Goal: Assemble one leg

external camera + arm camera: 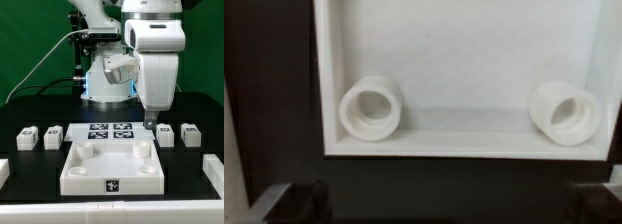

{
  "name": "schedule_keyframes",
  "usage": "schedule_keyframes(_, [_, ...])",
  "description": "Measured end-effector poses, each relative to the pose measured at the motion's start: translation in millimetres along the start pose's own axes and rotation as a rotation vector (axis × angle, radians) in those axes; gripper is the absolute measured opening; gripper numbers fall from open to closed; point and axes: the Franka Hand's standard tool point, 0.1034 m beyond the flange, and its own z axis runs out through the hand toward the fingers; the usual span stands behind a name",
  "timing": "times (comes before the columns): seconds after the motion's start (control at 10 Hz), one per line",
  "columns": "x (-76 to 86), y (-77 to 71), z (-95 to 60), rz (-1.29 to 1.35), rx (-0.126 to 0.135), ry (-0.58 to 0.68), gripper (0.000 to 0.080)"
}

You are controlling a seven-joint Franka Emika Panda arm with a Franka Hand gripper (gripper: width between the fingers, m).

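Four small white legs with square markers lie on the black table: two at the exterior view's left and two at its right. The large white square piece lies at the front centre. My gripper hangs well above the table beside the right-hand legs, behind the square piece's far right corner. In the wrist view the gripper is open and empty, with dark fingertips at the frame's corners. That view shows the square piece with two round sockets. No leg shows there.
The marker board lies behind the square piece. White bars lie at the table's front left and front right. The arm's base and cables stand at the back.
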Motion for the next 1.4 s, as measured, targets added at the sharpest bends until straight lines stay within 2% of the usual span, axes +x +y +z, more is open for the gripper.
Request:
schedule_keyframes(0.2, [-1.1,-3.9,2.8,0.001,0.006,0.000,0.0650])
schedule_keyframes(0.3, [-7.3,-20.7,13.0,-0.005,0.003,0.003,0.0650])
schedule_keyframes(0.5, [-28.0,-73.2,44.4,-0.015,0.032,0.015,0.0650])
schedule_keyframes(0.6, [-34.4,-83.8,57.4,-0.002,0.044,0.022,0.0650])
schedule_keyframes(0.7, [-38.3,-88.5,69.4,0.009,0.042,0.030,0.0650])
schedule_keyframes(0.8, [-43.0,-90.5,78.3,0.016,0.051,0.035,0.0650])
schedule_keyframes(1.0, [-48.2,-83.4,91.6,0.044,0.063,0.041,0.0650])
schedule_keyframes(1.3, [-48.1,-83.7,92.8,0.054,0.065,0.042,0.0631])
schedule_keyframes(1.4, [-48.1,-83.9,93.0,0.054,0.066,0.042,0.0430])
